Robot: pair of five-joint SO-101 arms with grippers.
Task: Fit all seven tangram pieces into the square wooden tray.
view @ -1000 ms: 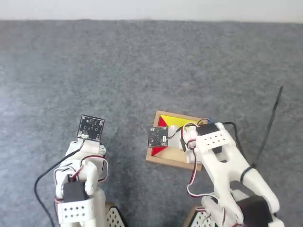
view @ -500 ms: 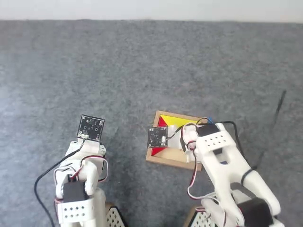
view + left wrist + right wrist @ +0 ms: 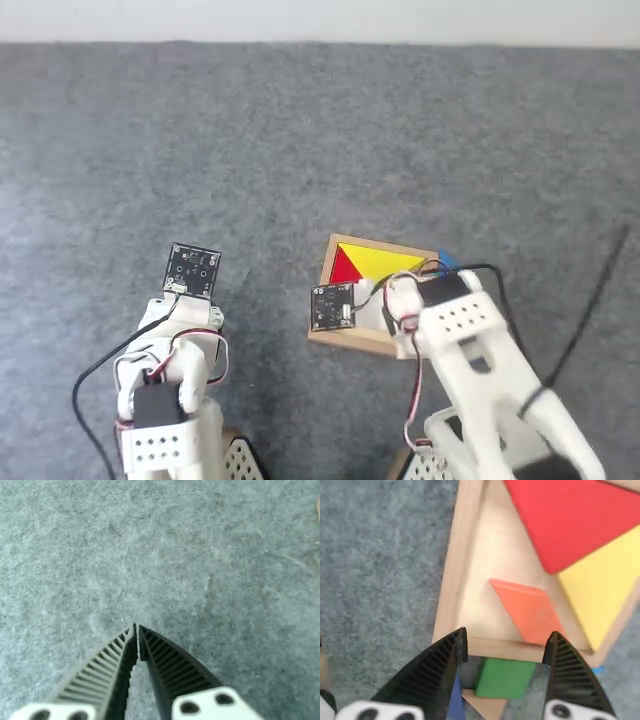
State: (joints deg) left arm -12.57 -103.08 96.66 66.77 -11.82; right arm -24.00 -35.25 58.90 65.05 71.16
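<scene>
Over a rim of the wooden tray (image 3: 352,338), right of centre on the worktop (image 3: 200,150), the right tool (image 3: 507,634) hangs wide open, empty; the left tool (image 3: 136,626) sits closed on nothing, well apart.

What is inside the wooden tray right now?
Inside the wooden tray lie a red piece, a yellow piece and an orange parallelogram. From above, the right arm covers the tray's near part.
</scene>
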